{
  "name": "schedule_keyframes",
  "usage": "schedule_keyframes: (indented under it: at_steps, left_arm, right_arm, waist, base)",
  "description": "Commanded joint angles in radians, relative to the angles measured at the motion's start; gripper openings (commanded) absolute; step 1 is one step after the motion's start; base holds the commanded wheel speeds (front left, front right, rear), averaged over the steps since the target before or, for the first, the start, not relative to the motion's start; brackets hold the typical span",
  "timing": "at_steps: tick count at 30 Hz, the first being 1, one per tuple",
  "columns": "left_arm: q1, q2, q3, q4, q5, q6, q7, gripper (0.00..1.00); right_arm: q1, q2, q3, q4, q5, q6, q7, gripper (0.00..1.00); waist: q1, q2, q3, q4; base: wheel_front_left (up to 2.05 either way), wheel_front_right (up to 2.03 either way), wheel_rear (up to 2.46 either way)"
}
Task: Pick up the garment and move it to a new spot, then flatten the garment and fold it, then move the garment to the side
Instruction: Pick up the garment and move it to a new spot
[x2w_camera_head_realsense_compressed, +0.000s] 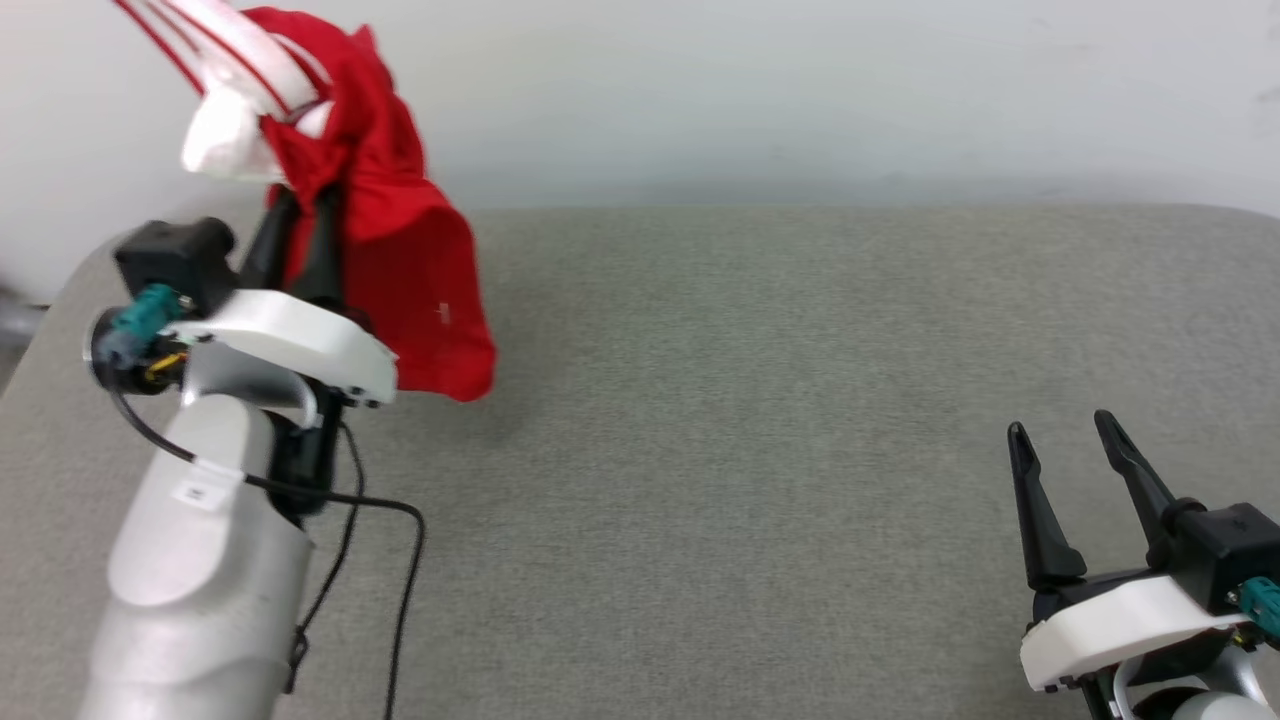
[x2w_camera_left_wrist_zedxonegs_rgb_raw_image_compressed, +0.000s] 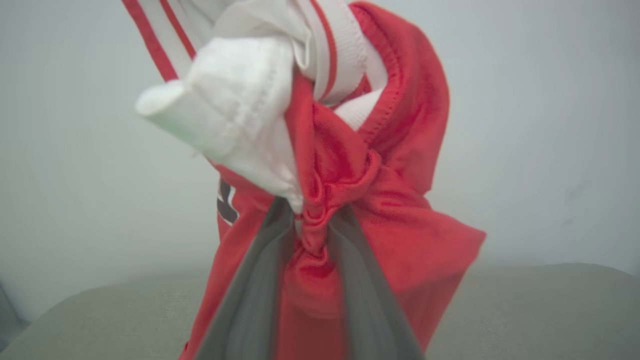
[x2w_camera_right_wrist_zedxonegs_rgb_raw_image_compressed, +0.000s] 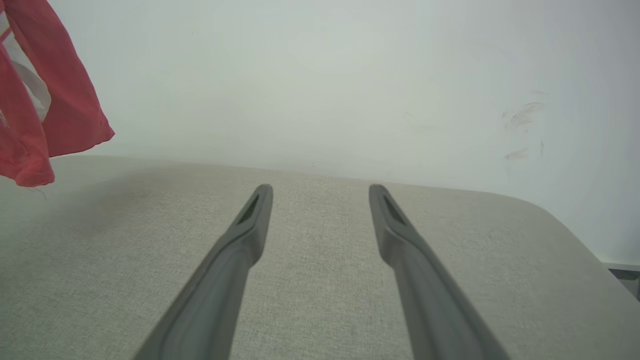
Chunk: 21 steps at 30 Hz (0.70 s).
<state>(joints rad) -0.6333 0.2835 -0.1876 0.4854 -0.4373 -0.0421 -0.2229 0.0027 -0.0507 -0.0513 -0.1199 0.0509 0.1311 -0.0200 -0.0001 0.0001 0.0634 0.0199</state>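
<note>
1. Red cloth tops the head view: the garment (x2w_camera_head_realsense_compressed: 400, 230) is bunched at the tips of the left jaws, which are pressed together on it. Its white striped trim rises beyond the tips, and a loose red flap hangs on the side towards the right jaws. The flap seems to hang clear of the grey bench (x2w_camera_head_realsense_compressed: 750, 400), with a shadow under it. The right jaws are spread, hold nothing and sit well apart from the garment.
2. Left wrist view: both fingers (x2w_camera_left_wrist_zedxonegs_rgb_raw_image_compressed: 250, 290) meet on a knot of red fabric. The white inside and the trim spill past the tips, and dark lettering peeks out to the left of the fingers.
3. Right wrist view: the spread fingers (x2w_camera_right_wrist_zedxonegs_rgb_raw_image_compressed: 240, 260) lie over bare bench, with the garment hanging far off to their upper left.
4. Step, as I judge it: the first one, with the garment lifted and being carried to a new spot. The next move calls for lowering it onto the bare stretch between the two sets of jaws and then letting go. Flattening will need a hem or the trim, and the right jaws are free for that.
5. Edges and room: the wall (x2w_camera_head_realsense_compressed: 800, 90) stands just past the left jaws' tips. A rounded bench corner lies on their outer side, and another lies beyond and to the right of the right jaws. The widest open room is towards the middle. A cable (x2w_camera_head_realsense_compressed: 400, 560) hangs behind the left jaws.
</note>
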Motion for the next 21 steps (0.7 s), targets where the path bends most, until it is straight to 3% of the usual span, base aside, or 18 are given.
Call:
schedule_keyframes:
  at_steps: [1,11,21]
  left_arm:
    - [0.017,-0.007,-0.007,-0.014,0.004,0.004,-0.003,0.0]
    - [0.154,-0.121,-0.17,-0.218,0.031,-0.02,0.036,0.0]
    - [0.342,-0.155,-0.394,-0.241,0.061,-0.058,0.131,0.0]
  right_arm:
    - [0.012,0.001,-0.001,-0.006,-0.002,-0.001,0.002,1.0]
    - [0.04,0.001,-0.004,-0.036,0.008,-0.001,0.014,1.0]
    - [0.015,0.001,-0.003,-0.037,0.026,-0.001,-0.007,1.0]
  waist:
    - [0.0001,-0.0001,-0.013,-0.031]
    - [0.0001,-0.0001,0.016,-0.131]
    - [0.0001,-0.0001,0.073,-0.158]
  base:
    - [0.0,0.0,0.0]
    - [0.0,0.0,0.0]
    - [0.0,0.0,0.0]
